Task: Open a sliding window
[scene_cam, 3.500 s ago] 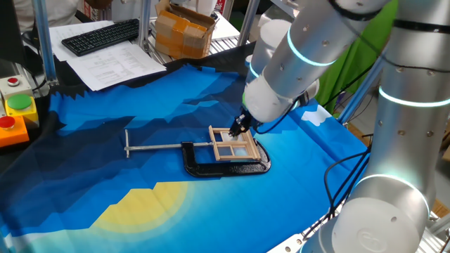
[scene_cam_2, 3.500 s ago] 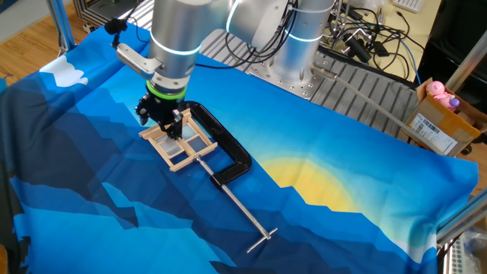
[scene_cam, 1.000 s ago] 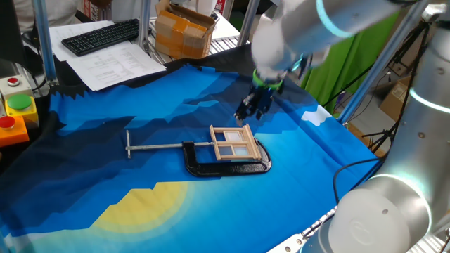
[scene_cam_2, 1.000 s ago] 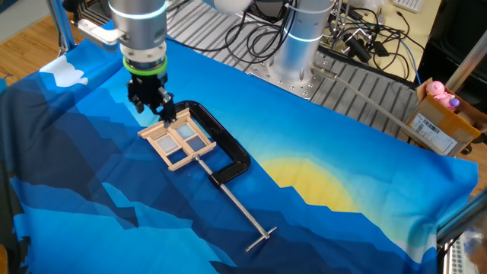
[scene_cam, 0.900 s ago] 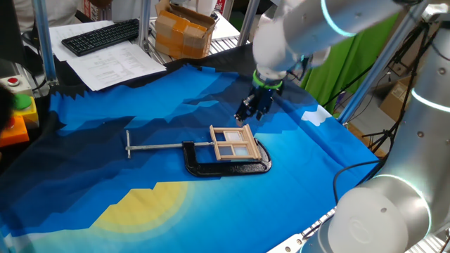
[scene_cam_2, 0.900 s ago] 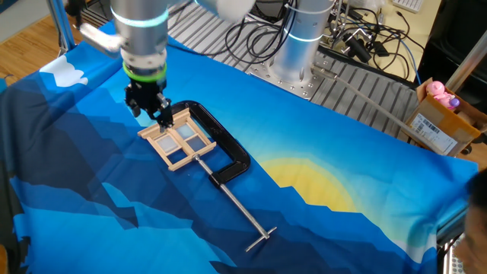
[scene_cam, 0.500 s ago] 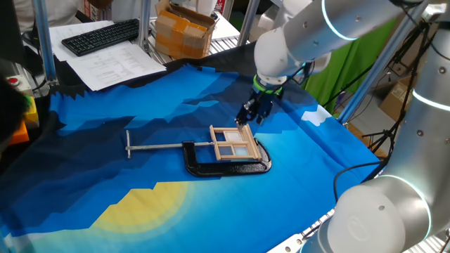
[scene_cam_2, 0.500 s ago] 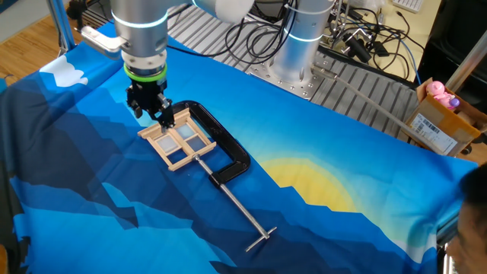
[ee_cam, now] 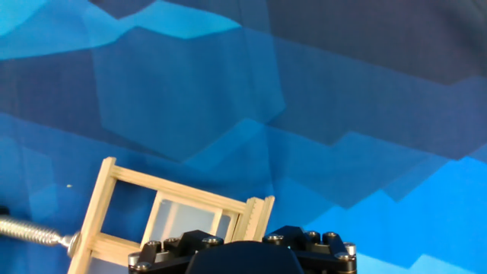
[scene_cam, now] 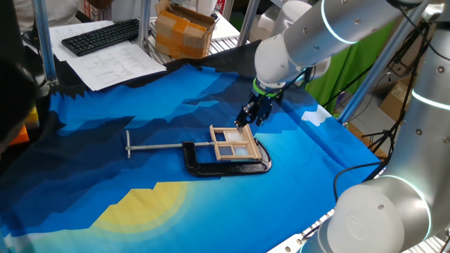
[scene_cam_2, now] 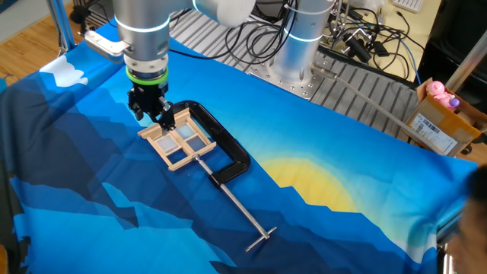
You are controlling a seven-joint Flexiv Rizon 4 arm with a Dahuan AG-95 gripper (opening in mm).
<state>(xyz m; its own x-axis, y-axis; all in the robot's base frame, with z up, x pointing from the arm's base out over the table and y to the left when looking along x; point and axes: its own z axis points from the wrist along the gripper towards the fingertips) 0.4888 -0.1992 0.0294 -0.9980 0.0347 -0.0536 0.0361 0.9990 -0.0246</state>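
Note:
The sliding window (scene_cam: 234, 143), a small tan wooden frame with pale-blue panes, lies flat on the blue cloth, held in the jaw of a black C-clamp (scene_cam: 225, 166). It also shows in the other fixed view (scene_cam_2: 178, 139) and at the bottom of the hand view (ee_cam: 175, 213). My gripper (scene_cam: 247, 119) hovers just above the window's far corner, also seen in the other fixed view (scene_cam_2: 151, 114). It holds nothing. In the hand view only the gripper's black body shows and the fingertips are hidden, so the gap between the fingers cannot be judged.
The clamp's long metal screw bar (scene_cam: 158, 147) sticks out to the left, ending in a cross handle (scene_cam: 127, 143). A keyboard (scene_cam: 102, 35), papers and a cardboard box (scene_cam: 184, 29) lie behind the cloth. Cables (scene_cam_2: 358, 42) lie by the arm's base.
The gripper has risen a little, to just above the window's far corner. The window and the clamp have not moved.

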